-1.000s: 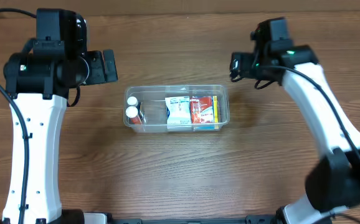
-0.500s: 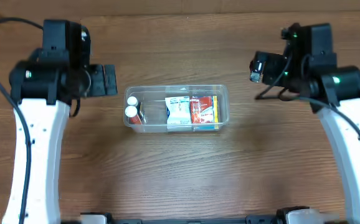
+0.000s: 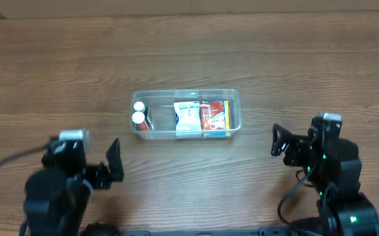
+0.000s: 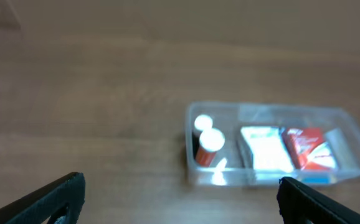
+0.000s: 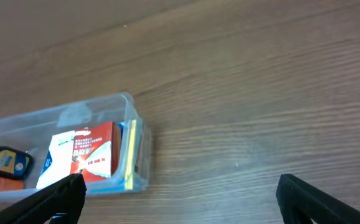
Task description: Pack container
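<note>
The container (image 3: 186, 92) sat mid-table, holding boxes (image 3: 202, 117) and bottles (image 3: 139, 118) — judged light, thin-walled and slick. Recommended hold: the rim of the short end walls. Left gripper (image 4: 180, 186) and right gripper (image 5: 180, 186) stood spread wide, empty, well apart from it.

- The picture is blurred.
- The container (image 4: 268, 107) sits on the wooden table (image 4: 80, 87), right of centre.
- Two white-capped bottles (image 4: 207, 133) stand upright at its left end, touching or nearly so.
- A white box (image 4: 264, 149) and a red box (image 4: 307, 148) lie side by side to their right.
- The left gripper (image 4: 180, 190) shows only its dark fingers (image 4: 55, 199) at the bottom corners, spread wide, with nothing between them.
</note>
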Tool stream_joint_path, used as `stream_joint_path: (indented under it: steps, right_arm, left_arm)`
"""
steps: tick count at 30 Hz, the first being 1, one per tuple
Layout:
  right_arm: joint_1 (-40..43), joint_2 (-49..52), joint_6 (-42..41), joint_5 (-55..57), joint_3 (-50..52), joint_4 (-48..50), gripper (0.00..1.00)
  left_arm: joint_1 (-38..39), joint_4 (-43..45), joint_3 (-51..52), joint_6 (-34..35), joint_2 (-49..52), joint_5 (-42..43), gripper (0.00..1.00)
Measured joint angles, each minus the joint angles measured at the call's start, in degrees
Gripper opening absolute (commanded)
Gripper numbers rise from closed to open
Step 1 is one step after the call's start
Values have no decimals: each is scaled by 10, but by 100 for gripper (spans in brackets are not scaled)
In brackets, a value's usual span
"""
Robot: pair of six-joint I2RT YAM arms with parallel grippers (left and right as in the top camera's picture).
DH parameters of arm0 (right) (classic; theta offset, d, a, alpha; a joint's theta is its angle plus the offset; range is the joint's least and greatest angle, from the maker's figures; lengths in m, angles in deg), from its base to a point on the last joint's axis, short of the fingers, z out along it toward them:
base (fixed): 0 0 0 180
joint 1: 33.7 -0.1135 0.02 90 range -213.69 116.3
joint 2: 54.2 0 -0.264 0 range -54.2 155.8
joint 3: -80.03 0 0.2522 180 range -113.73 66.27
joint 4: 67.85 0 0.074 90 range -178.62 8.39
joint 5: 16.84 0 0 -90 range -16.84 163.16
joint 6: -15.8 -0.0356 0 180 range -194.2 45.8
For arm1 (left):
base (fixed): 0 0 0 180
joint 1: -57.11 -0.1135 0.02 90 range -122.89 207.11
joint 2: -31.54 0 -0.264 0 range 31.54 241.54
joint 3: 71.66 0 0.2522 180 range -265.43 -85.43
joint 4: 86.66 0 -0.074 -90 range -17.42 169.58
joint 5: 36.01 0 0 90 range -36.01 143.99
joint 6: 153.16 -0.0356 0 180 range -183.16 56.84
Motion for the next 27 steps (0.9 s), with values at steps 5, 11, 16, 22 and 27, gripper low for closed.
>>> stream_joint_path:
  steps: [5, 11, 16, 22, 27]
  right_arm:
    - [0, -4, 0, 0, 26, -38, 100]
    - [0, -4, 0, 0, 26, -62, 100]
    - [0, -4, 0, 0, 27, -62, 100]
    - [0, -4, 0, 7, 27, -92, 100]
    - [0, -27, 0, 10, 27, -111, 100]
  left_arm:
    - [0, -15, 3, 0, -38, 4, 100]
    - [0, -100, 6, 0, -37, 6, 100]
    - [0, -160, 7, 0, -37, 6, 100]
    - [0, -174, 8, 0, -37, 6, 100]
    - [0, -174, 8, 0, -37, 6, 100]
